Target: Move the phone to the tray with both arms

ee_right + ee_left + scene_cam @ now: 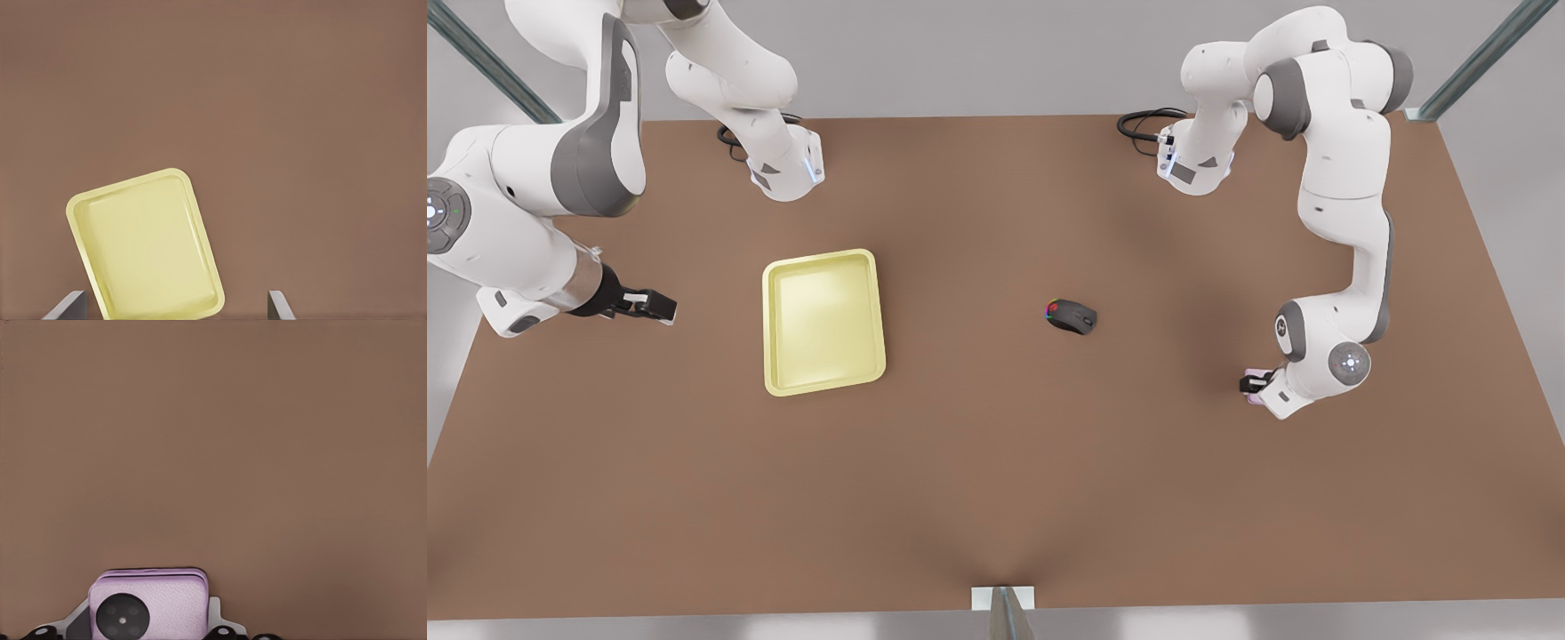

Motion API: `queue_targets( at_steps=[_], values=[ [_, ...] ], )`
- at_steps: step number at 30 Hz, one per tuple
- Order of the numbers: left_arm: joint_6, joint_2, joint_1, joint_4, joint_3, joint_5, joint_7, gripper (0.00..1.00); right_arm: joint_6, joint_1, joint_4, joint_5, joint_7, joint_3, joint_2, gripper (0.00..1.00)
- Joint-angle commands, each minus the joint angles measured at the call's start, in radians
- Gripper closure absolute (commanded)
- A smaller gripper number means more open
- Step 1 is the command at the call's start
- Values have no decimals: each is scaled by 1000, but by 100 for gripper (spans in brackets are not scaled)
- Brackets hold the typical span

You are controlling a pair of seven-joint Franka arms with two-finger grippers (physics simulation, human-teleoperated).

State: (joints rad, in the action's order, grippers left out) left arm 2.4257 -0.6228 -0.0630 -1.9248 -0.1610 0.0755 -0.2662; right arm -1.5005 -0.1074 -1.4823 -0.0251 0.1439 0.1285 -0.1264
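The pale-pink phone (150,603) lies flat on the brown table, one black camera circle showing. My left gripper (147,623) is down over it, a finger against each side, shut on it. In the front view this is the arm at the front view's right, where the left gripper (1252,385) hides all but a pink sliver of the phone (1256,398). The pale yellow tray (823,322) sits left of centre and holds nothing. At the front view's far left my right gripper (649,307) hovers open, a short way from the tray (143,247), which it faces.
A black computer mouse (1072,316) with coloured lights lies on the table between tray and phone. The two arm bases stand at the far edge with black cables. Metal frame posts rise at the table's corners and at the near edge's middle.
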Motion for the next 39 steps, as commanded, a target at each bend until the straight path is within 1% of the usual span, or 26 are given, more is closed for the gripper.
queue_targets(
  at_steps=[1,2,4,7,8,9,10,11,12,13,14,15,17,18,25,26,30,32,34,35,36,38,39],
  values=[
    [-2,0,0,4,0,4,41,21,2,0,0,-1,2,0,2,0],
    [-4,2,0,4,0,1,54,19,2,0,0,-1,2,0,2,0],
    [-14,8,-1,21,0,-2,114,22,2,0,0,1,2,0,2,0],
    [-19,14,-8,24,21,-2,159,22,2,0,0,1,3,0,2,0],
    [-28,38,-38,23,21,3,202,22,2,0,0,1,5,2,2,0],
    [-80,61,-98,23,21,1,303,22,2,2,2,1,6,2,2,0],
    [-154,98,-196,23,21,3,453,21,2,2,2,1,6,2,2,0],
    [-195,121,-258,24,32,3,548,21,2,2,2,1,8,2,2,0],
    [-261,126,-299,67,83,3,679,21,2,2,2,1,8,2,2,0],
    [-355,107,-379,158,97,3,811,21,2,2,8,1,8,2,1,0],
    [-493,43,-455,332,98,6,955,21,2,2,11,1,8,2,2,0],
    [-600,-26,-524,466,98,12,1081,21,2,2,11,1,8,3,2,0],
    [-613,-86,-617,576,98,44,1219,21,2,2,11,1,6,3,1,0],
    [-611,-146,-644,648,98,44,1277,21,2,2,11,1,6,3,1,0],
    [-577,-331,-672,871,112,86,1441,20,2,2,11,-1,5,3,1,0],
    [-533,-348,-678,873,113,84,1435,20,0,2,11,-1,3,3,1,0],
    [-478,-377,-689,873,113,78,1420,19,-3,2,8,-1,2,3,1,0],
    [-432,-393,-701,882,123,78,1300,19,-3,2,11,-1,2,3,1,0],
    [-421,-399,-699,880,133,78,1271,19,-3,2,11,-1,0,3,-9,0],
    [-421,-399,-699,880,133,76,1256,4,-3,2,11,-1,2,3,-9,0],
    [-421,-399,-699,880,133,78,1250,0,-3,2,11,-1,2,3,-9,0],
    [-444,-377,-701,877,135,78,1208,0,-3,2,13,-1,2,3,-9,0],
    [-493,-351,-692,876,130,78,1208,0,-3,2,13,-1,0,3,-9,0]
  ],
)
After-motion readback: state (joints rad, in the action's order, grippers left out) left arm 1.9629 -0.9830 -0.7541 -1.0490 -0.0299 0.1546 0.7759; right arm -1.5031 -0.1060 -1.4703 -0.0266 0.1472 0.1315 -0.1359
